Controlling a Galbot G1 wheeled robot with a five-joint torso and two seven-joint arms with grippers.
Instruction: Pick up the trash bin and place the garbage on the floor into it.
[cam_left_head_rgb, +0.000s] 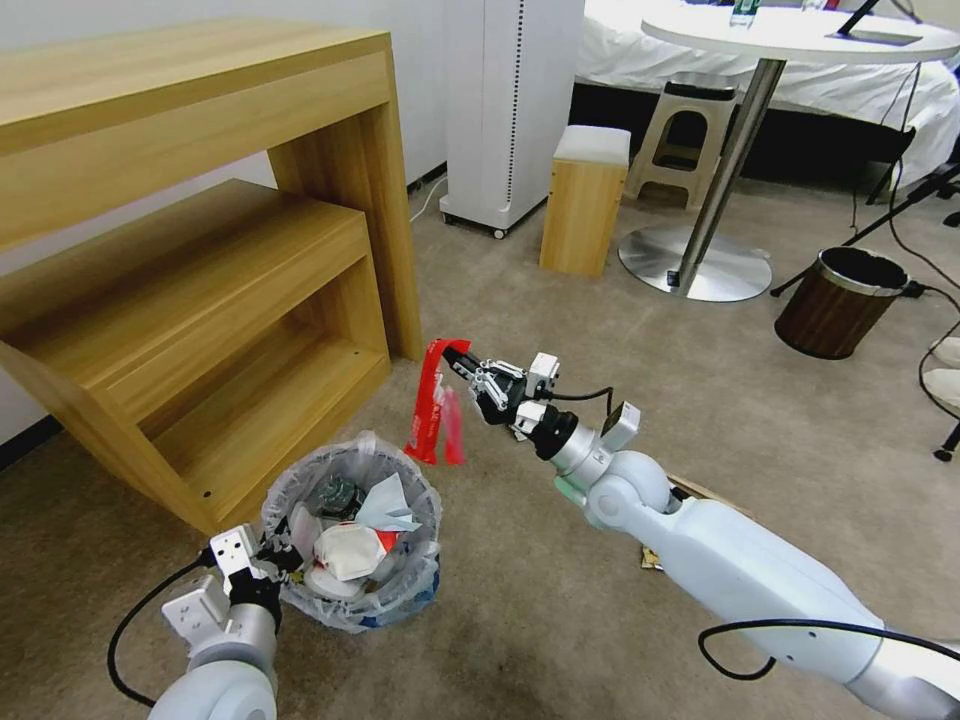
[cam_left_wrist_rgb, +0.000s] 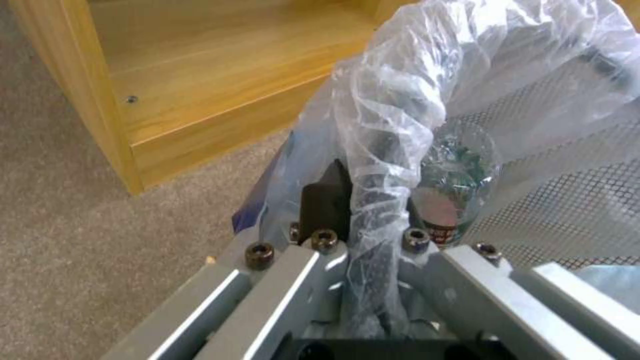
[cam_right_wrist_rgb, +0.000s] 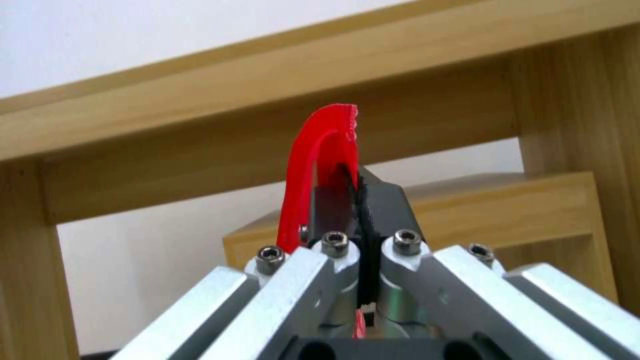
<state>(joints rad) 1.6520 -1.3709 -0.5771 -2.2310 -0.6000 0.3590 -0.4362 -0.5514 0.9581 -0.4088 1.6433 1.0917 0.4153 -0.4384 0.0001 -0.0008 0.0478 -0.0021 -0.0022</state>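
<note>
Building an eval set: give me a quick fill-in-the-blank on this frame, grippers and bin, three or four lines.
1. The right gripper is shut on a ____ wrapper.
2. The left gripper grips the trash bin by its ____.
3. The wrapper hangs above the floor, just beyond the bin, next to the ____ shelf unit.
4. The bin is lined with a translucent ____ bag.

Missing words: red; rim; wooden; plastic

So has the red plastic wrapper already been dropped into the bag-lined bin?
No, the red plastic wrapper hangs from the right claw, above the carpet beside the bag-lined bin.
</note>
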